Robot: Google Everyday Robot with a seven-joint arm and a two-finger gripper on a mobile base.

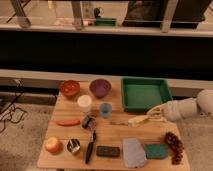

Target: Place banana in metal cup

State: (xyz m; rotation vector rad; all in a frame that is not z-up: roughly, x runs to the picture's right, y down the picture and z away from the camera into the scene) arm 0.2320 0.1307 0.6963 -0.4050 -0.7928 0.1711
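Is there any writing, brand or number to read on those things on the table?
None can be read: no legible text shows on the table or its things.
The gripper sits at the table's right, shut on the banana; no label shows on either.
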